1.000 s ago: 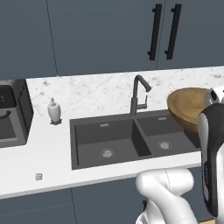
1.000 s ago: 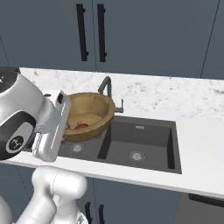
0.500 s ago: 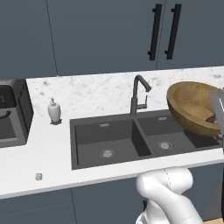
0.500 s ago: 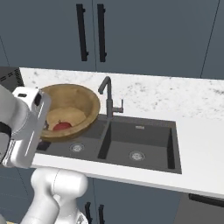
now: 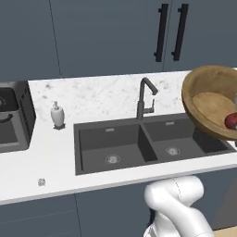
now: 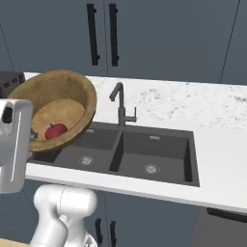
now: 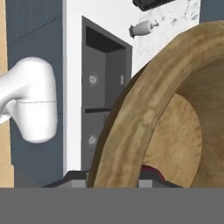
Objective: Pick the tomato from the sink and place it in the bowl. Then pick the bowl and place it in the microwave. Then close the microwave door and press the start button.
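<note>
The wide wooden bowl hangs tilted in the air above the right side of the sink, its opening turned toward the base. The red tomato lies low inside it. My gripper is shut on the bowl's rim, which passes between the two dark fingertips at the bottom of the hand view. A sliver of the tomato shows just behind the rim. The white hand sits at the bowl's near edge. The microwave and its door are in view at the far left.
A dark gooseneck tap stands behind the double basin, close to the bowl's rim. A white soap dispenser sits on the marble counter, with the dark microwave at the far left. Blue cabinets with black handles hang above.
The bowl with the tomato has risen from counter height, come nearer the base and tipped further over. The hand has swung almost out of the left base view.
</note>
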You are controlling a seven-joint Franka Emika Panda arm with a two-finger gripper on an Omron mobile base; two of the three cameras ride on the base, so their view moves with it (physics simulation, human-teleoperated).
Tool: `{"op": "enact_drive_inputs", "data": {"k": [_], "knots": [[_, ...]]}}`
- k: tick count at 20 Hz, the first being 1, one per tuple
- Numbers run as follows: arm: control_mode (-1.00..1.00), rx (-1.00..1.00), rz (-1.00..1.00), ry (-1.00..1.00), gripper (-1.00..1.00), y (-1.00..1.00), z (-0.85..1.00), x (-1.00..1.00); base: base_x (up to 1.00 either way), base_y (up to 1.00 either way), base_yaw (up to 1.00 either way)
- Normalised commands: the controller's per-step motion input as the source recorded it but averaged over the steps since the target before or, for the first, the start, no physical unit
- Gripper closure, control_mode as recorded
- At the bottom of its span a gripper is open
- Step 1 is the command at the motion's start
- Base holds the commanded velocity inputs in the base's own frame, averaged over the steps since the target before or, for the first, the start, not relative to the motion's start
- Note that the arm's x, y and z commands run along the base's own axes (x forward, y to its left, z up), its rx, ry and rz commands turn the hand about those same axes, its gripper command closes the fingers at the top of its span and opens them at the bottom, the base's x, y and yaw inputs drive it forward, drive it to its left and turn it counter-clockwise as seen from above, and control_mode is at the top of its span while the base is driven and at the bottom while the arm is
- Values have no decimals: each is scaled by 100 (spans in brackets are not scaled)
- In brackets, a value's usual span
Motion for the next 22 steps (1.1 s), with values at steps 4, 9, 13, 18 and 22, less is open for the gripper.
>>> {"op": "enact_drive_inputs", "data": {"k": [4, 9, 13, 18, 22], "knots": [[100, 0, 0, 0, 100, 0, 0, 0, -32, -48, 0], [100, 0, 0, 0, 100, 0, 0, 0, -27, -94, 0], [100, 0, 0, 0, 100, 0, 0, 0, -8, -67, -56], [100, 0, 0, 0, 100, 0, 0, 0, 0, 0, -100], [100, 0, 0, 0, 100, 0, 0, 0, 0, 0, -100]]}}
